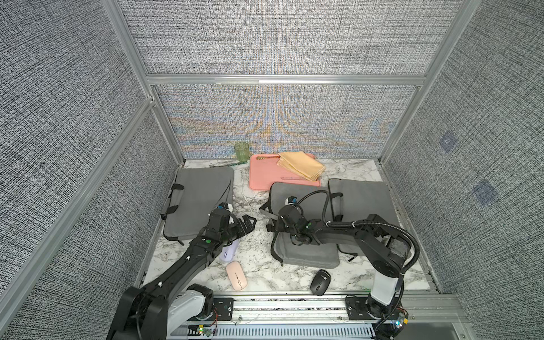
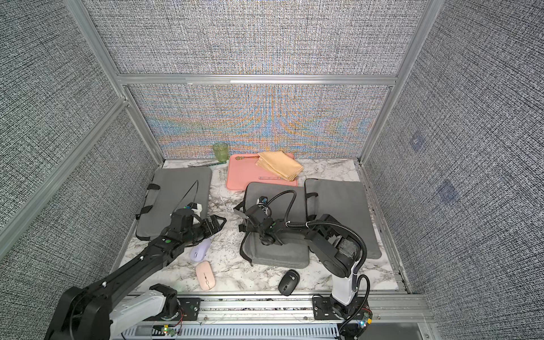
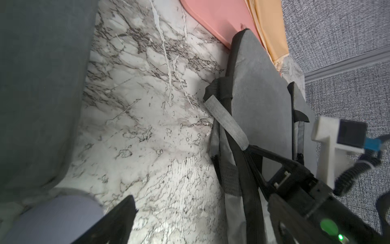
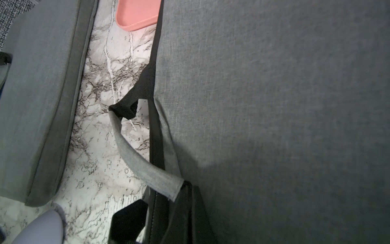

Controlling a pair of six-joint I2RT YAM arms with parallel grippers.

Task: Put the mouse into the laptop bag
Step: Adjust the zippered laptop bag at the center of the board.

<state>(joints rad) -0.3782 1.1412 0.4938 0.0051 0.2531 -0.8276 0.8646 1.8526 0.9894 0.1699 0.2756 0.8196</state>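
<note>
Mouse point(image 1: 230, 250) lies ungrasped on worktop point(image 1: 279, 279) beside left tool point(image 1: 250, 222), which is wide open and empty. Right tool point(image 1: 271, 223) is clamped on laptop bag point(image 1: 312, 253) handle point(image 4: 143, 162). Step looks like pre-grasp. Next: back up, descend, grip.

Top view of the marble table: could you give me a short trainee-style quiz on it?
1. How many computer mice lie on the white marble table?
2. True or false: the left end effector holds the pale pink oval mouse.
3. What lies on the salmon pink plastic tray: (a) folded yellow cloth, (b) ribbed green glass cup?
Key: 1. three, with a lilac rounded mouse and a black rounded mouse; 2. false, it is open; 3. a.
</note>
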